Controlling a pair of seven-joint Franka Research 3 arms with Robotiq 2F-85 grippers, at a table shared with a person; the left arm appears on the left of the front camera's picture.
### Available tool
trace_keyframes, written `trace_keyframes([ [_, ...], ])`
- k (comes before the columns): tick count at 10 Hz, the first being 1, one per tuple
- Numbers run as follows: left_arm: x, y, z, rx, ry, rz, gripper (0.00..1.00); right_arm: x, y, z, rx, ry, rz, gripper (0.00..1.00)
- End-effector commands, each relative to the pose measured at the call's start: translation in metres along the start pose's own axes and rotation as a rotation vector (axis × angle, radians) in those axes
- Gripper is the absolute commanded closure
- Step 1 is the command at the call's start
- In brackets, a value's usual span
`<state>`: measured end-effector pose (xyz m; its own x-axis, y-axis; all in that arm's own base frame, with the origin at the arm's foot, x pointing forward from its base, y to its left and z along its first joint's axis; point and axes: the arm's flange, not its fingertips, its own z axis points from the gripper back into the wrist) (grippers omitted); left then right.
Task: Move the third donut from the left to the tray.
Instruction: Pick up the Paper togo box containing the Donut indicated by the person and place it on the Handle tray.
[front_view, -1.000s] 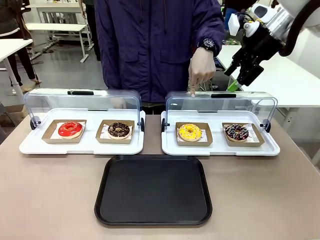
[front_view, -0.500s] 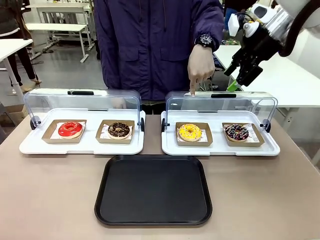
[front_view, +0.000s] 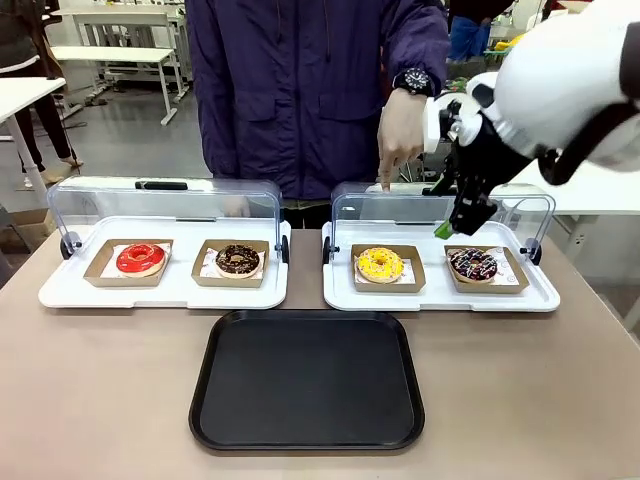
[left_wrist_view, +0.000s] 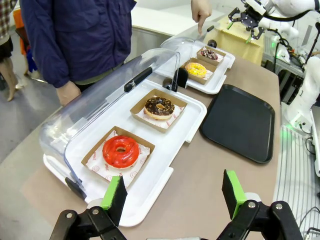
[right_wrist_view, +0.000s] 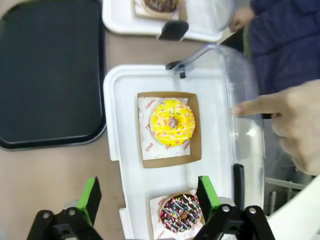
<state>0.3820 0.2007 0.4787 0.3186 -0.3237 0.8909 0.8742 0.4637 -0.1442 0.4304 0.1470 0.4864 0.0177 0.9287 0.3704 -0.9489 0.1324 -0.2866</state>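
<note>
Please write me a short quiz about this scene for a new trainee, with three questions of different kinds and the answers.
1. True or false: the black tray holds no donut.
2. The person's hand points a finger down at the clear lid, right behind which donut? A) the red donut B) the yellow donut C) the plain chocolate donut
3. Fill in the missing word: the jaws of the right end effector stand ___.
Key: 1 true; 2 B; 3 open.
</note>
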Motion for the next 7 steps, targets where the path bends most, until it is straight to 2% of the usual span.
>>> trace_keyframes([
  [1, 0.002, -0.002, 0.001, -0.007, -0.011, -0.011, 0.0, 0.008, 0.018, -0.019, -0.058, 0.073, 0.006, 0.0],
  [7, 0.002, -0.002, 0.001, -0.007, -0.011, -0.011, 0.0, 0.009, 0.031, -0.089, -0.034, 0.157, 0.059, 0.0],
])
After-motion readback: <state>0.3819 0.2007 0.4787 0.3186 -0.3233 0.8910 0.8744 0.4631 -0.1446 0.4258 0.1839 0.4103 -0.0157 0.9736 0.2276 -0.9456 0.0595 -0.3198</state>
